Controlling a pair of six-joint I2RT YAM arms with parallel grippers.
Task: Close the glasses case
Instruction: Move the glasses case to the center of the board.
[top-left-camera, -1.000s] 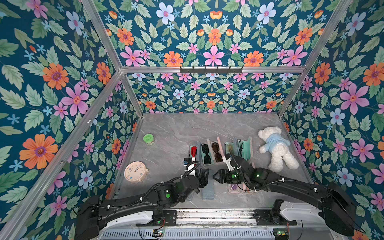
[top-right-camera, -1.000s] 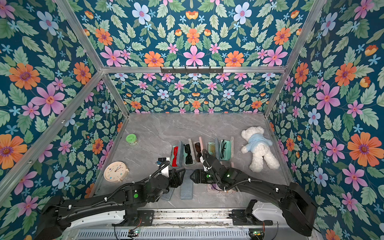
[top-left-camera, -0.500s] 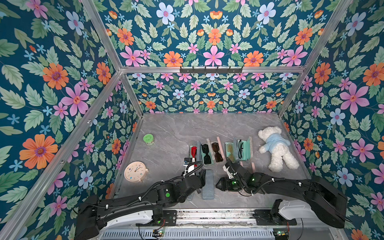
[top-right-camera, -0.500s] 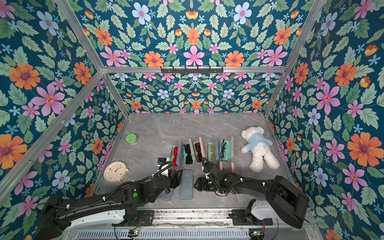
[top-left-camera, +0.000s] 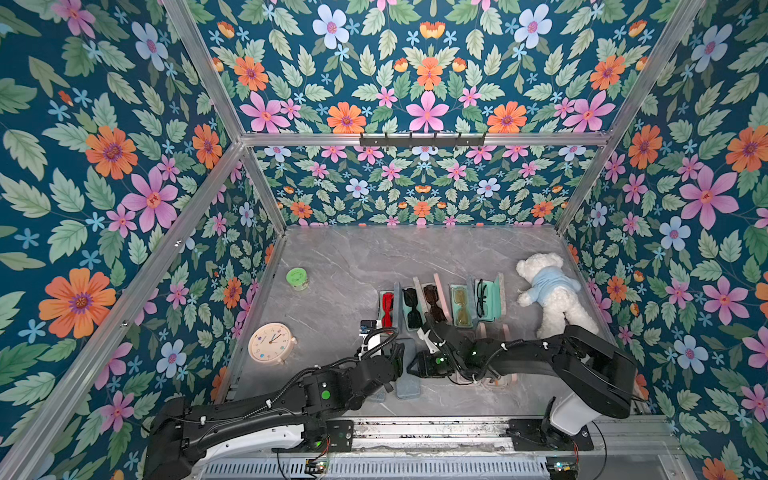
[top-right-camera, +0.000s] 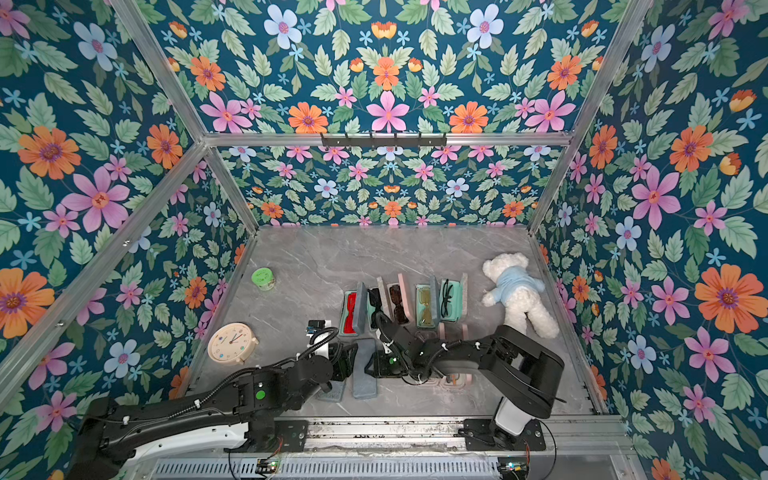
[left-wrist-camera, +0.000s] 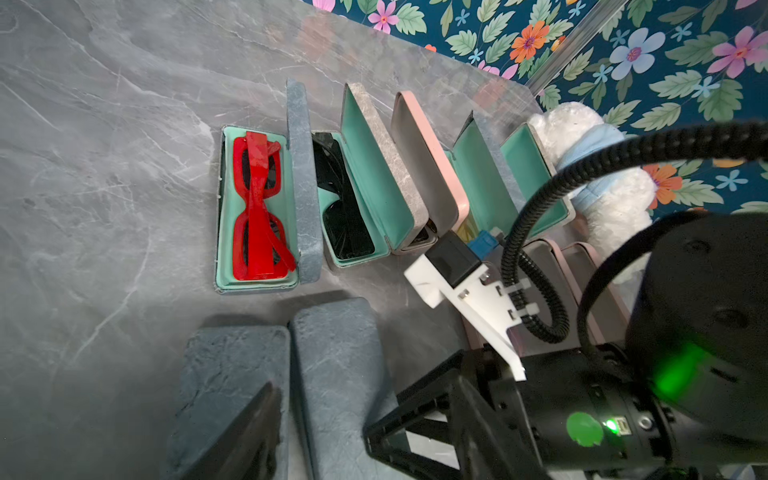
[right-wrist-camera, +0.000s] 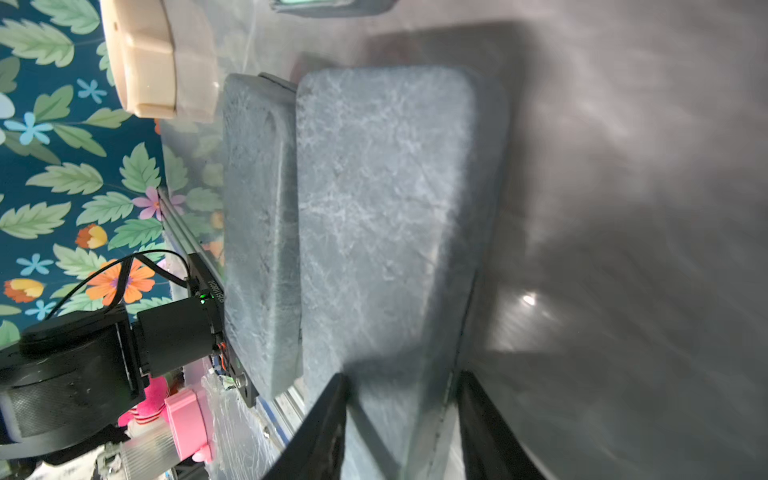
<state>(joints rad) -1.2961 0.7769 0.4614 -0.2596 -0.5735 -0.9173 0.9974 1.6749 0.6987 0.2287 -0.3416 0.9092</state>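
Glasses case (right-wrist-camera: 382, 216) at right jaws

Teal floral wallpaper (top-left-camera: 424, 75) on walls at 9, 12 and 3 o'clock, silver aluminium frame bars (top-left-camera: 291, 139) along the corners, black hook rail (top-left-camera: 422, 139) at 12 o'clock, grey marble-patterned floor (top-left-camera: 395, 253), bright even light

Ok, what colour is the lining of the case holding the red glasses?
The lining is mint green; clearest in the left wrist view.
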